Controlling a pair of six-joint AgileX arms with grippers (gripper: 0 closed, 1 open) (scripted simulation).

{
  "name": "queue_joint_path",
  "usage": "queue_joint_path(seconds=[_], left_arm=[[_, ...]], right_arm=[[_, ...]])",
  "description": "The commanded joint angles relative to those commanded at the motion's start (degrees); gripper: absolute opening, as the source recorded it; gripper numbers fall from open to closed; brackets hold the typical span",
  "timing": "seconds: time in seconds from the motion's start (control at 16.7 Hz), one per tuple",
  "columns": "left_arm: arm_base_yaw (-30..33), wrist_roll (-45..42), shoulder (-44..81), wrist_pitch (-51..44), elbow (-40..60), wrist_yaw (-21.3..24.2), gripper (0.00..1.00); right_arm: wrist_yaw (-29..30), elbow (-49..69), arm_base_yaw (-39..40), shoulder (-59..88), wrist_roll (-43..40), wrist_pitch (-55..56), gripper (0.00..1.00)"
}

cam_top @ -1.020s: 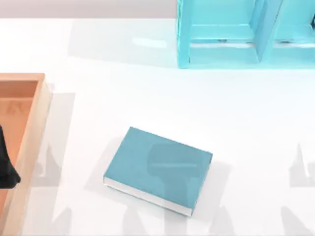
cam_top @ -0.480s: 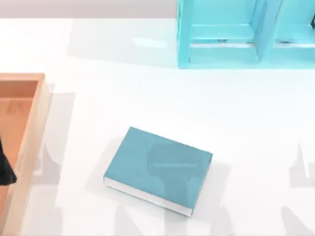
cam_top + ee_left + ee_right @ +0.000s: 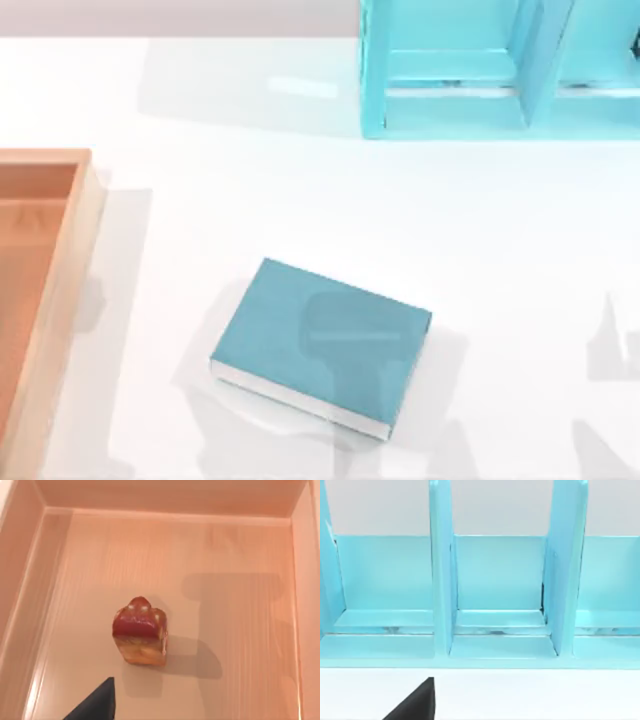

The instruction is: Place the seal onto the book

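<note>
Seal (image 3: 140,632): small block, orange-tan body w/ darker red rounded top, standing upright on floor of wooden tray (image 3: 240,545), approx mid-floor, clear of walls. Book (image 3: 320,345): flat on white table (image 3: 500,250), teal-blue cover up, white page edges showing, lying skewed, nothing on cover.

You've got a teal-blue book (image 3: 318,345) with white page edges, an orange-tan seal (image 3: 140,638) with a red top, and a turquoise shelf (image 3: 450,70).
</note>
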State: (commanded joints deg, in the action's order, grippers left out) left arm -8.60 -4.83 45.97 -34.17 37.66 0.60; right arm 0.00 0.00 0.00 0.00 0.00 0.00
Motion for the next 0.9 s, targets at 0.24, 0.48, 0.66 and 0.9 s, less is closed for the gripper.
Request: queue_joint_path(seconds=[0.24,0.48,0.66,0.9], left_arm=[[-3.08,-3.78,26.52,-14.38,20.01,0.37,1.00],[-5.22,-7.75,46.97,-26.88,36.28,0.33,1.00],[-6.19,-10.25,56.33,-33.28,44.95,-0.02,1.00],[-6.66,-11.85,60.79,-36.68,50.19,-0.43,1.00]], right_arm=[[0.00,0.00,0.00,0.00,0.00,0.00,1.00],[0.00,0.00,0.00,0.00,0.00,0.00,1.00],[0.00,0.00,0.00,0.00,0.00,0.00,1.00],[0.00,0.00,0.00,0.00,0.00,0.00,1.00]])
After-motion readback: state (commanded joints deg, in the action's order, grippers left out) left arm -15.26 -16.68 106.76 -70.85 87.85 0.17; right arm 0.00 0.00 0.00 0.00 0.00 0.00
